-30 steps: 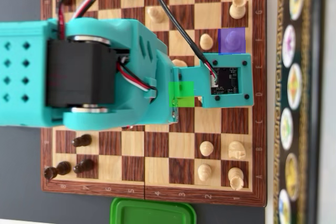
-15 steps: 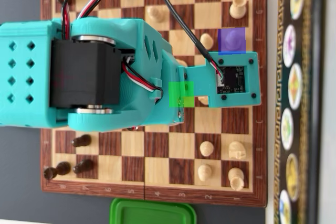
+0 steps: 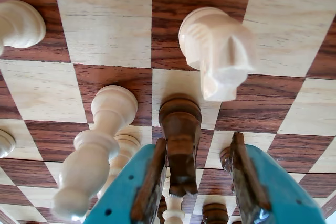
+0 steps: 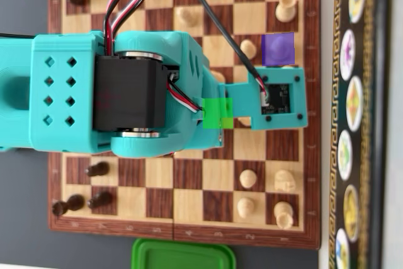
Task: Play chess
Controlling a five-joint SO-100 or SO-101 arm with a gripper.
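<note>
The gripper [image 3: 207,182] hangs low over the chessboard [image 3: 110,24], its jaws spread apart and gripping nothing. In the wrist view a dark knight [image 3: 180,129] stands between them, closer to the left jaw, which seems to touch or nearly touch it; the right jaw stands clear of it. Its round base sits on a light square.

Just beyond it stands a white knight [image 3: 218,51], and a white bishop [image 3: 97,145] rises close on the left. In the overhead view the arm [image 4: 113,92] hides the dark knight and covers the middle of the board; a green marker [image 4: 218,113] and a purple marker [image 4: 278,49] lie over two squares.

The step looks like a grasp on the dark knight. To do it well, centre the jaws on the knight first, since a lopsided squeeze would likely tip it. Grip below the head, then lift straight up, keeping clear of the bishop and white knight.
</note>
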